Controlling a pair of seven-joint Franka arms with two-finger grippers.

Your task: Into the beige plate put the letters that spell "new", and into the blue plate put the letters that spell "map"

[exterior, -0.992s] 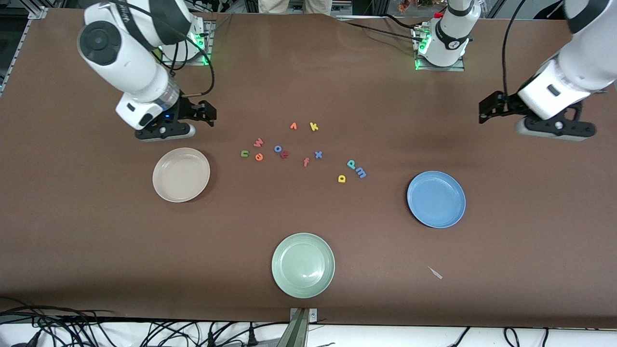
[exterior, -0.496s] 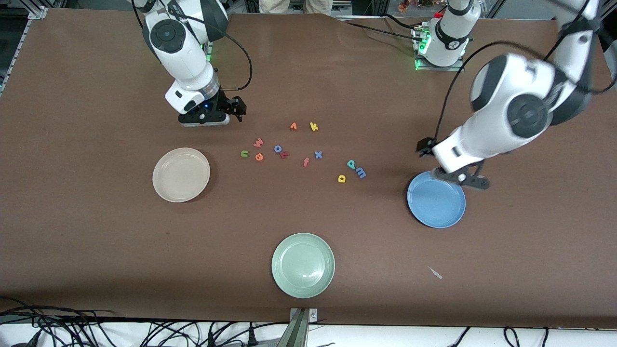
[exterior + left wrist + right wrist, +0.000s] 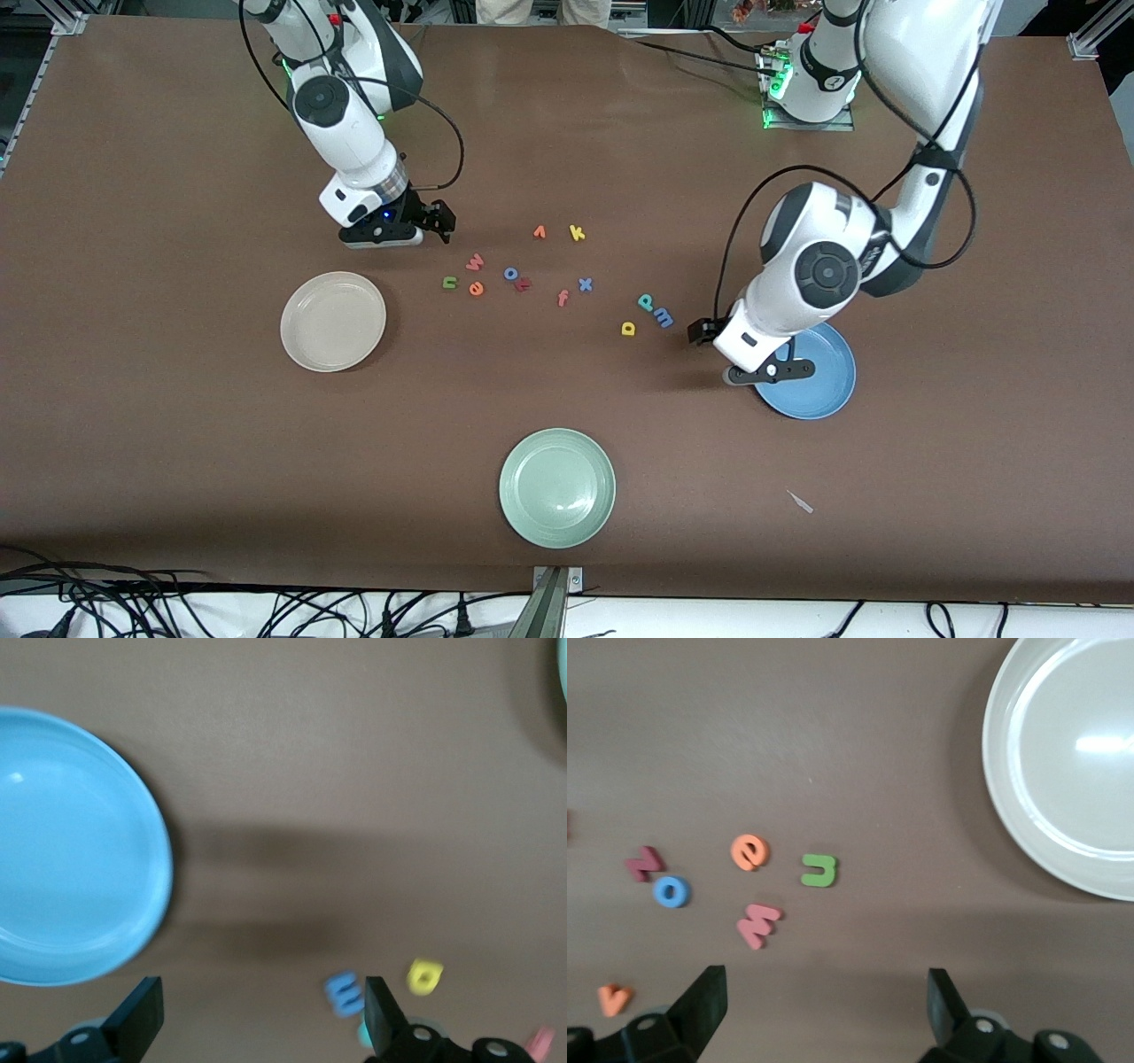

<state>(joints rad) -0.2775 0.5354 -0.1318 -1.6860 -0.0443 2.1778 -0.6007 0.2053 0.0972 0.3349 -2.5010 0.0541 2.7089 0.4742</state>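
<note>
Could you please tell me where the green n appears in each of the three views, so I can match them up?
Front view: the green n lies at the right-arm end of the letter cluster, beside the orange e.
Right wrist view: the green n lies between the orange e and the beige plate.
Left wrist view: not in it.
Shared landmark: the orange e right beside it.

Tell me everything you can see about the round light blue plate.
The round light blue plate is shallow and plain, smooth like plastic, with a raised rim and nothing in it. It lies flat on the brown table, toward the left arm's end. The open left gripper hangs over its edge, hiding part of it. The blue m lies nearby, apart from it.
</note>
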